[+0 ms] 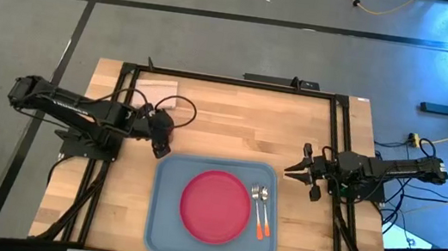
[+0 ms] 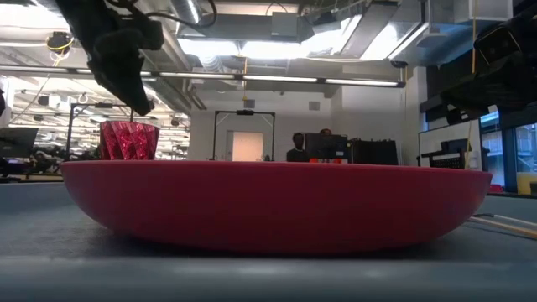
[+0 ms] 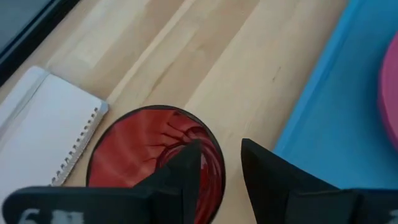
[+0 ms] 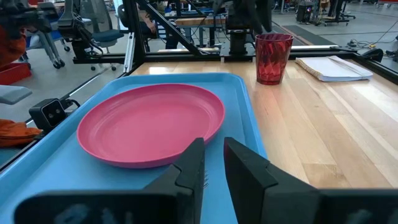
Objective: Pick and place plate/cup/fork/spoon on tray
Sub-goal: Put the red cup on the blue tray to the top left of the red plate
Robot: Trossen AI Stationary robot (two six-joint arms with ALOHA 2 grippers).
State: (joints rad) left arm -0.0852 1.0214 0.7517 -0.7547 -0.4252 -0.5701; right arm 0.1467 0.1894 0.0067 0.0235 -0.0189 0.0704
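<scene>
From overhead I cannot see the cup; my left tool hides it. It stands on the surface beside the tray. Left fingers spread over its rim, none inside, not clamped. Right tool slightly open, empty. Plate, fork, spoon lie on the tray.

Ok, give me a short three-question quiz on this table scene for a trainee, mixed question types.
1. True or false: the cup already stands on the tray.
2. Which pincer is at the cup? A) left pincer B) right pincer
3. Fill in: the fork and spoon lie on the tray beside the ____.

Key:
1. False; it stands on the wooden table, just off the tray's corner.
2. A, fingers above the rim.
3. plate
</scene>
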